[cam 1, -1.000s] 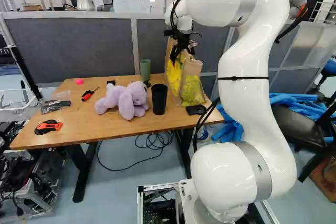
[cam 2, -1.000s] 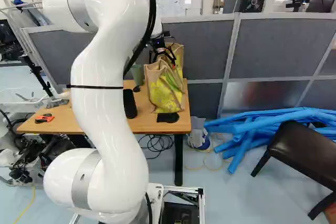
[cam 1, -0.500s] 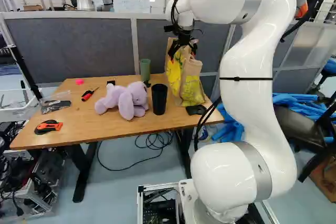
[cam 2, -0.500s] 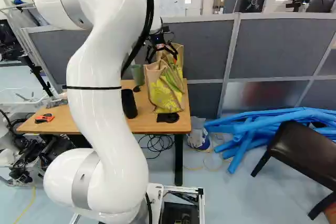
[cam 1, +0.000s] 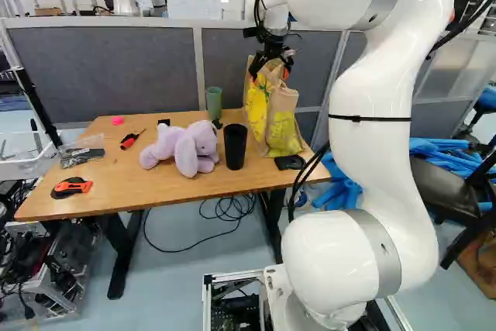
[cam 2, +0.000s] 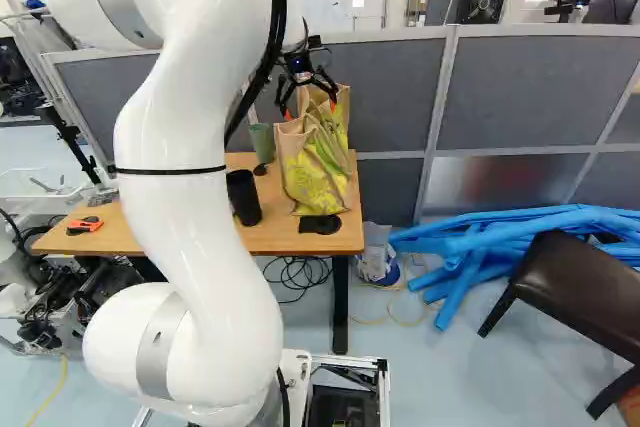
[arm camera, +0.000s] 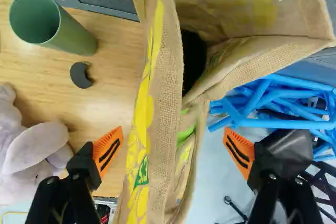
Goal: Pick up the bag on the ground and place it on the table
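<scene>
Wide apart and gripping nothing, my jaws straddle the upright bag on the table, whose soft, probably light cloth should crumple, so I'd pinch its upper rim.
</scene>
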Tool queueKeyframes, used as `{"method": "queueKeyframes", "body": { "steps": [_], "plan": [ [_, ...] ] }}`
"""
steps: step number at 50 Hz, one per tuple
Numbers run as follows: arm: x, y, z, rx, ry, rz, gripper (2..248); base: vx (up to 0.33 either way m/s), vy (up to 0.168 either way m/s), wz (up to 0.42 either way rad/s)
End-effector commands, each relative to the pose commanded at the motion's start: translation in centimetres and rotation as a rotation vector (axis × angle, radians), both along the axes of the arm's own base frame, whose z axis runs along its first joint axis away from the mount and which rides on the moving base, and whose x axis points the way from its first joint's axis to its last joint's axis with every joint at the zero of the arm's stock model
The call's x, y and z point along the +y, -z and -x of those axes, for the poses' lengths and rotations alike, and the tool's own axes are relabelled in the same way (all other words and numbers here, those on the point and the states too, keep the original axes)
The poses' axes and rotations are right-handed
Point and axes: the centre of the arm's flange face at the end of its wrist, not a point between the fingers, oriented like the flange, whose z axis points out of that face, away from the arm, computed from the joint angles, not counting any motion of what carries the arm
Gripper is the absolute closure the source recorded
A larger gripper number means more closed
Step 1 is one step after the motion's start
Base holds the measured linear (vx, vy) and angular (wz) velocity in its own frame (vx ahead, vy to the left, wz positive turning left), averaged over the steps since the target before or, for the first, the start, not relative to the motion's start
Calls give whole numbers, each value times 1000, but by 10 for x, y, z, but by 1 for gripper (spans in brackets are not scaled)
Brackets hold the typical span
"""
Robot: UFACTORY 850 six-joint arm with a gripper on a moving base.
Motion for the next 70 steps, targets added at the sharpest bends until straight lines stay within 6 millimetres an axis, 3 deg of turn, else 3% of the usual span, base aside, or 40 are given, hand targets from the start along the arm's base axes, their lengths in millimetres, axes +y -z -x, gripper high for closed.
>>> {"method": "queueKeyframes", "body": {
  "steps": [70],
  "plan": [
    [0, -98, 37, -168, 0, 0, 3, 0, 0, 0]
  ]
}}
